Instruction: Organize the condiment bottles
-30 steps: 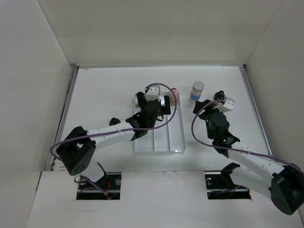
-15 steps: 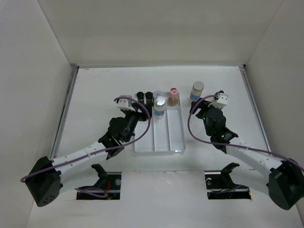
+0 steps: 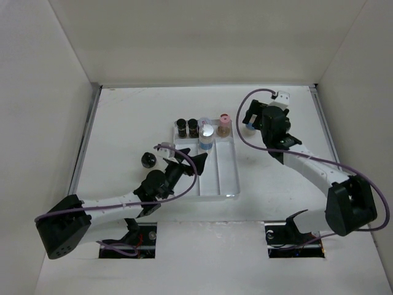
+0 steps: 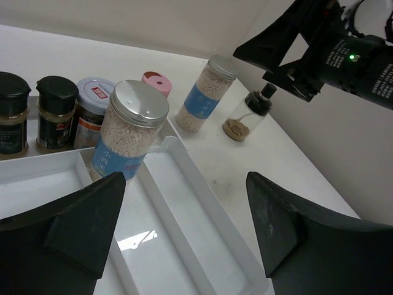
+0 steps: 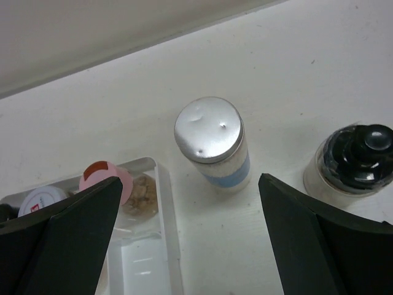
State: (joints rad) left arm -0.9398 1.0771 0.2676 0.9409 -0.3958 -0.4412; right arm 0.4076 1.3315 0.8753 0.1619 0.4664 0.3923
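Note:
The clear divided tray (image 3: 227, 184) holds two dark black-capped bottles (image 3: 187, 127), a pale grey-lidded, blue-labelled bottle (image 3: 207, 136) and a pink-capped bottle (image 3: 224, 124) at its far end. They show in the left wrist view: dark pair (image 4: 34, 114), pale bottle (image 4: 128, 132), pink cap (image 4: 157, 82). A second pale bottle (image 5: 213, 146) stands on the table right of the tray, below the open fingers of my right gripper (image 5: 189, 184), untouched. A small black-capped bottle (image 5: 355, 161) stands beside it. My left gripper (image 4: 184, 184) is open and empty over the tray's near part.
A red-and-white-lidded jar (image 4: 93, 109) stands in the tray behind the pale bottle. Another black-capped bottle (image 3: 148, 160) stands on the table left of the tray. White walls close in the table on three sides. My right gripper (image 4: 319, 49) shows at the left wrist view's upper right.
My left gripper has pulled back from the tray's far end toward the near left, leaving the pale bottle standing in the tray. My right gripper has moved toward the far edge, over the second pale bottle.

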